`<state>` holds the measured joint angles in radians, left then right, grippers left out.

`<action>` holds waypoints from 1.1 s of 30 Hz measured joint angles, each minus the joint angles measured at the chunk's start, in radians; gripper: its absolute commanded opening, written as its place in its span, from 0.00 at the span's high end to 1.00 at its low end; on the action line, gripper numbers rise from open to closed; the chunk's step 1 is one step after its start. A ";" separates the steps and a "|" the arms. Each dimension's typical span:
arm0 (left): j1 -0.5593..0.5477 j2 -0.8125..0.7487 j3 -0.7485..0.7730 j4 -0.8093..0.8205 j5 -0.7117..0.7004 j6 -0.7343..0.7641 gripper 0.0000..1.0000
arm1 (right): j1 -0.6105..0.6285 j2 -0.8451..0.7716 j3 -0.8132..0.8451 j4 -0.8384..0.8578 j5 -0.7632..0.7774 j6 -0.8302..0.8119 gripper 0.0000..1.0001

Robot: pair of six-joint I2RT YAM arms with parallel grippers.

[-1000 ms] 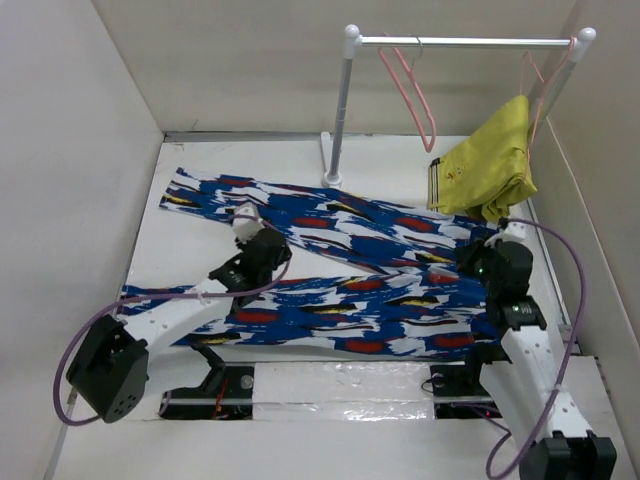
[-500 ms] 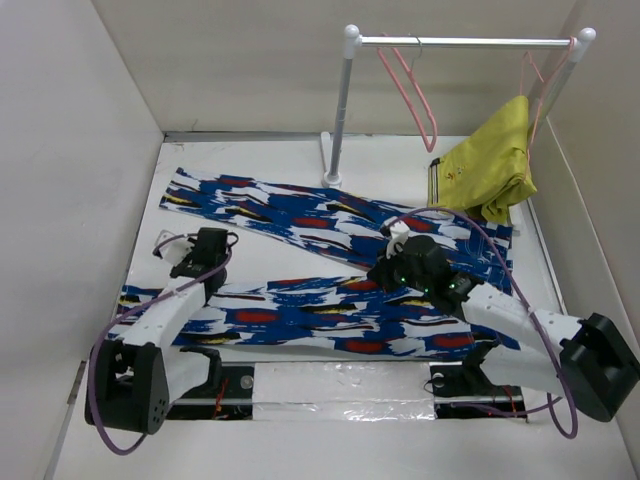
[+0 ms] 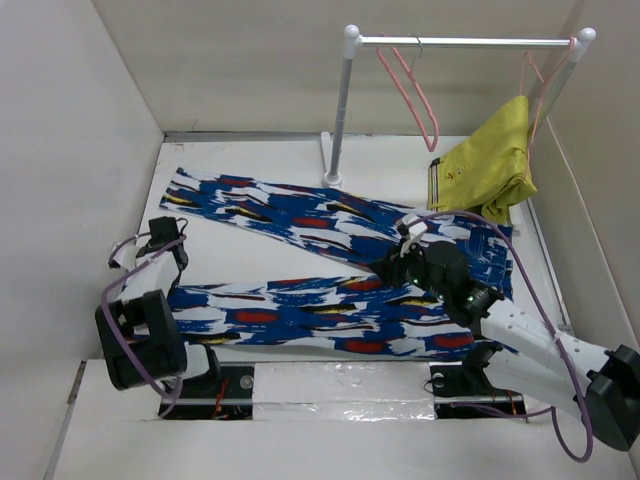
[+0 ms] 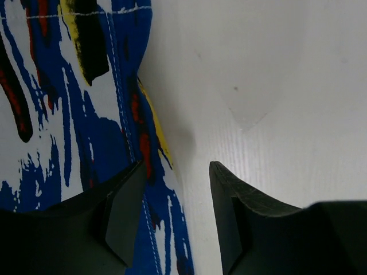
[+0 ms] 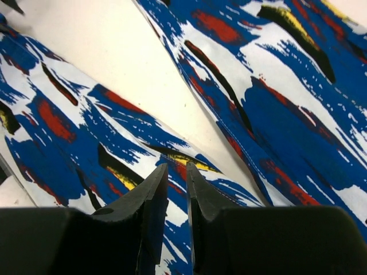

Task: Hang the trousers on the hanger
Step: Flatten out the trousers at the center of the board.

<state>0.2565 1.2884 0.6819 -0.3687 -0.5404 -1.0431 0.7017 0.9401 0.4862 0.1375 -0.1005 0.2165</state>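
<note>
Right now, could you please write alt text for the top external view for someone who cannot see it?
Blue trousers lie spread flat on a white table, legs forked towards the left. The right gripper is where the legs meet, the left gripper near their ends; an empty pink hanger hangs on the rail behind.

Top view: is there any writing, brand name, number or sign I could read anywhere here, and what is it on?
No text can be read in any view.
On the yellow-green garment: a tiny mark, too small to read.
On the trousers: only coloured splashes, no letters.
</note>
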 measured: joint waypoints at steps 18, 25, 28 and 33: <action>-0.003 0.223 0.086 0.029 0.020 0.093 1.00 | -0.050 -0.055 -0.013 0.004 -0.001 0.001 0.73; -0.081 0.243 0.230 0.044 0.072 0.129 1.00 | -0.069 -0.026 -0.032 0.010 -0.005 0.001 0.73; -0.106 0.303 0.351 0.060 0.075 0.138 1.00 | -0.069 -0.002 -0.032 0.011 -0.005 0.001 0.73; -0.117 0.469 0.533 0.050 0.066 0.149 1.00 | -0.069 0.016 -0.032 0.011 0.001 0.001 0.73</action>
<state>0.1394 1.7573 1.2144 -0.3191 -0.4744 -0.8944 0.6331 0.9562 0.4545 0.1490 -0.0998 0.2176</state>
